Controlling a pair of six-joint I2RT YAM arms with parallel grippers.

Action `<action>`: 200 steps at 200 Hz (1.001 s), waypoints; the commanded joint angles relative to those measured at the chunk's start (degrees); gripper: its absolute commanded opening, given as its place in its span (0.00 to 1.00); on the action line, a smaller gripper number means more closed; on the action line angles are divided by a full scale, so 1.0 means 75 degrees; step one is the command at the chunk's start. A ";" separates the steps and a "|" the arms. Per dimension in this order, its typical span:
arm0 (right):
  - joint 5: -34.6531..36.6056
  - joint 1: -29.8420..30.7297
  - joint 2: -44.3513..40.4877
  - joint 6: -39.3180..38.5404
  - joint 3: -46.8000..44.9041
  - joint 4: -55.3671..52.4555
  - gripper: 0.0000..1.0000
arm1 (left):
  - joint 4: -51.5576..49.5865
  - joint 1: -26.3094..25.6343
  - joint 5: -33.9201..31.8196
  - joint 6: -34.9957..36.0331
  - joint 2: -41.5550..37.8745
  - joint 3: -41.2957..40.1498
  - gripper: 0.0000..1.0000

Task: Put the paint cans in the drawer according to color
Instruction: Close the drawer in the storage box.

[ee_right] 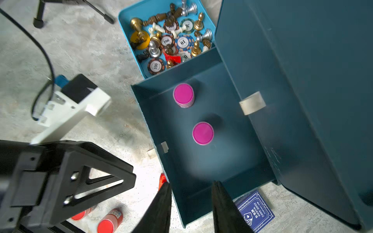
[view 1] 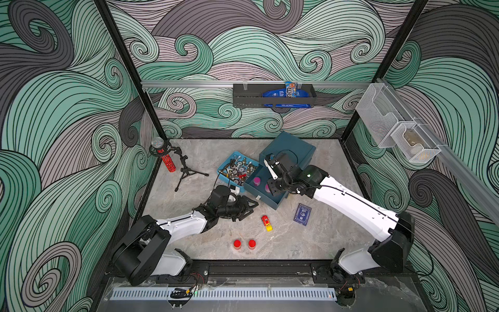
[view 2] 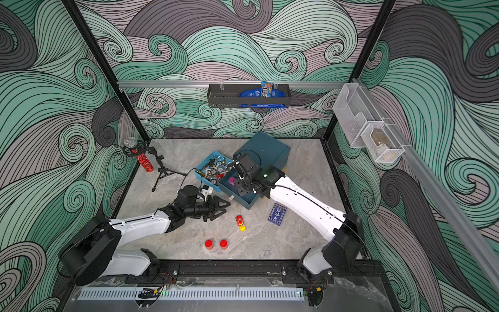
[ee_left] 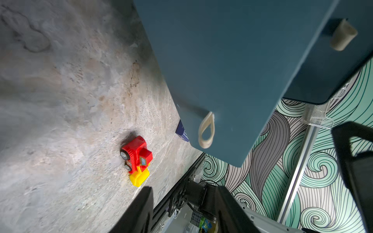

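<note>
Two red cans (view 1: 237, 244) (view 1: 252, 244) at table's 6 o'clock edge, side by side. Magenta cans (ee_right: 183, 94) (ee_right: 202, 133) upright in open drawer (ee_right: 232, 161). Right gripper (ee_right: 191, 201) above drawer, fingers nearly together, empty. Left gripper (view 1: 249, 206) just beside drawer front, fingers apart, empty.

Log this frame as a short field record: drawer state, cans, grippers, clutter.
drawer unit: dark teal, bottom drawer pulled out
in open drawer: two magenta cans, upright, apart
on table: two red cans, side by side near the front edge
yellow cans: not visible
left gripper: open, empty, beside the drawer front
right gripper: empty, above the open drawer, jaws slightly apart
clutter: toy car, card box, blue tray of chess pieces and chips
</note>
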 commanded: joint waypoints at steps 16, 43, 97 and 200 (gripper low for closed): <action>-0.0166 0.0013 -0.0602 0.0261 0.0275 0.0101 0.36 | 0.0669 -0.0033 -0.0126 -0.0075 0.0339 0.0462 0.48; -0.0095 0.0012 -0.0868 0.0374 0.0549 0.0165 0.37 | 0.0809 -0.0029 -0.0239 -0.0083 0.0405 0.0618 0.43; -0.0253 -0.0215 -0.1020 0.0462 0.0955 0.0239 0.38 | 0.0951 0.0006 -0.0241 -0.0084 0.1085 0.0977 0.31; -0.0433 -0.0391 -0.1069 0.0487 0.1058 0.0237 0.38 | 0.1139 0.0051 -0.0421 0.0104 0.1700 0.1767 0.00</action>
